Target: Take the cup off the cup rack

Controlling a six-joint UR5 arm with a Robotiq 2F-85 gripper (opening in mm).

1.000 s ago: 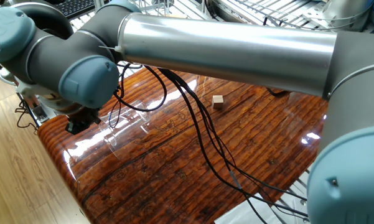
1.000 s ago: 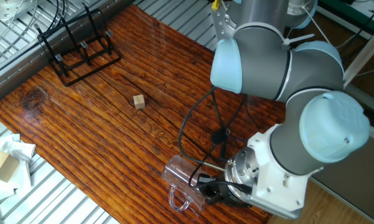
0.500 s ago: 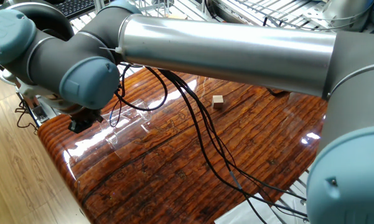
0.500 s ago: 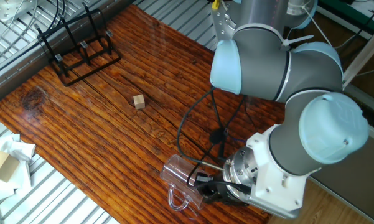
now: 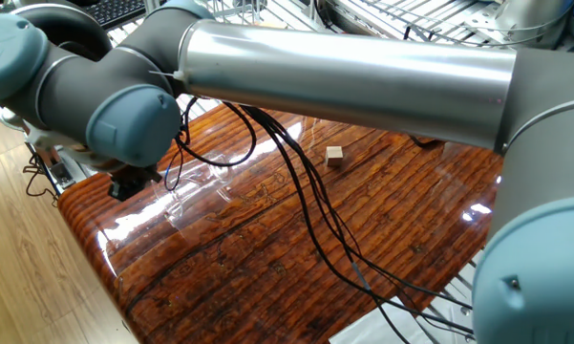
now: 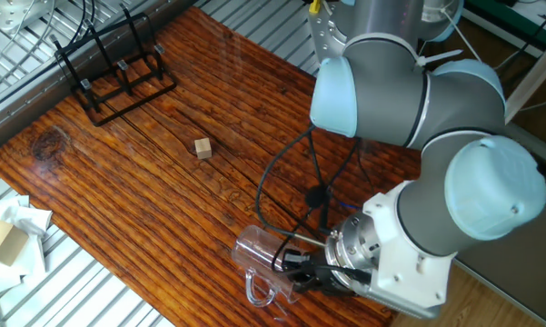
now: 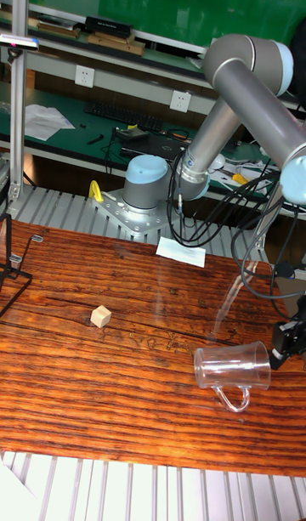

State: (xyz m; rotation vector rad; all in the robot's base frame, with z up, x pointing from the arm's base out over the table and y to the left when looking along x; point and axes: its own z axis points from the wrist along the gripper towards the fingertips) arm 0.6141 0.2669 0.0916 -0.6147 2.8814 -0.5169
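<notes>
The clear glass cup (image 6: pixel 257 253) is on its side at the near edge of the table, handle (image 6: pixel 258 292) pointing toward the edge. It is far from the black wire cup rack (image 6: pixel 118 71) in the far corner. My gripper (image 6: pixel 297 269) is shut on the rim end of the cup. From the tall fixed view, the cup (image 7: pixel 231 365) is horizontal with its handle hanging down, the gripper (image 7: pixel 283 341) is at its right end, and only a bit of the cup rack (image 7: pixel 8 266) shows at the left edge. The other side camera shows the gripper (image 5: pixel 126 183) beside the faint cup (image 5: pixel 196 196).
A small wooden cube (image 6: pixel 202 148) lies mid-table, also seen as the cube (image 7: pixel 101 316). Black cables (image 6: pixel 291 173) trail from the arm over the wood. Crumpled paper and a block (image 6: pixel 4 232) sit on the metal slats beside the table. Silver wire frames (image 5: pixel 430 24) stand behind.
The gripper and the cup have shifted slightly together, the cup rising and tilting a little. The cube and the rack have not moved.
</notes>
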